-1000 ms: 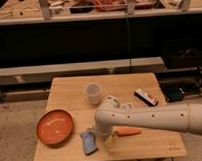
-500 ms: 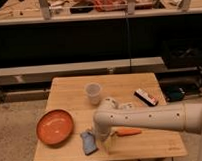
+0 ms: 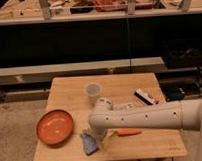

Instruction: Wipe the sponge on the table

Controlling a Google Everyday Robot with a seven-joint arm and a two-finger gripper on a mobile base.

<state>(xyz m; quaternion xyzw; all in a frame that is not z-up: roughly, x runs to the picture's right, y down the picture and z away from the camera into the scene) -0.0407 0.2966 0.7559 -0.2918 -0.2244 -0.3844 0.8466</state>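
Eyeballing it, the sponge (image 3: 88, 144) sits near the front edge of the desk (image 3: 119, 84), right up against the jaws on their bowl (image 3: 55, 127) side, long axis roughly front-to-back, and I can't tell if they're clamped on it.

Tool (image 3: 103, 140) just right of sponge (image 3: 88, 144); contact between them too blurred to tell. Behind the tool, arm (image 3: 146, 116) covers the carrot (image 3: 129, 131) end nearest it, then runs off right edge.

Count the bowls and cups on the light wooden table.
2: a round orange-red bowl at the table's near-left corner, and a clear plastic cup near the middle. The gripper is beside the blue sponge; the arm may hide others.
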